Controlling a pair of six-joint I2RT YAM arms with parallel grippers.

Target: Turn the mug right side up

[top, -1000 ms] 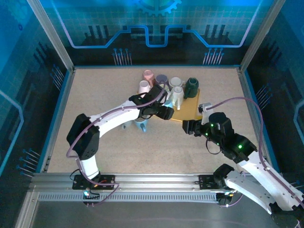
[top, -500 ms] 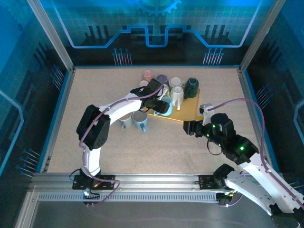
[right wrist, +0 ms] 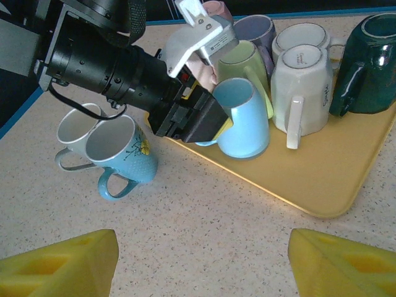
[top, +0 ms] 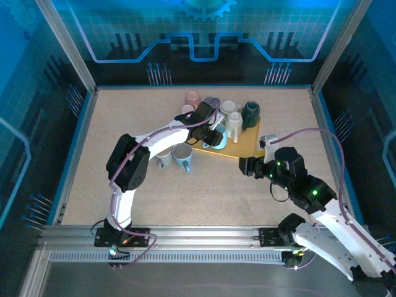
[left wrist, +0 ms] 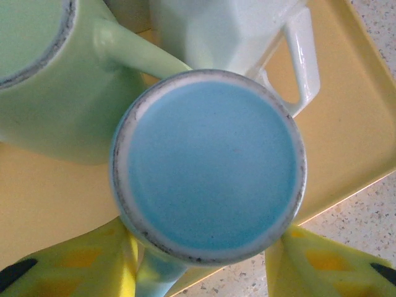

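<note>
A light blue mug [left wrist: 207,164] is bottom up at the near edge of the yellow tray [left wrist: 359,130], its base facing the left wrist camera. My left gripper [left wrist: 201,260] is shut on it, a yellow finger [left wrist: 68,266] pressed against each side and the handle pointing down between them. In the right wrist view this mug [right wrist: 244,120] leans slightly under the left gripper's black body. From above, the left gripper [top: 213,137] is at the tray's [top: 247,145] left edge. My right gripper [right wrist: 201,260] is open over bare table, near the tray's front [top: 242,166].
A pale green mug [left wrist: 55,86] and a white mug [left wrist: 229,31] crowd the held mug on the tray. A dark green mug [right wrist: 368,62] stands at the tray's right. An upright blue flowered mug [right wrist: 120,151] and a white mug [right wrist: 74,127] sit on the table to the left.
The left gripper has come down a little at the tray's edge and closed around the light blue mug. The right arm has barely moved.
</note>
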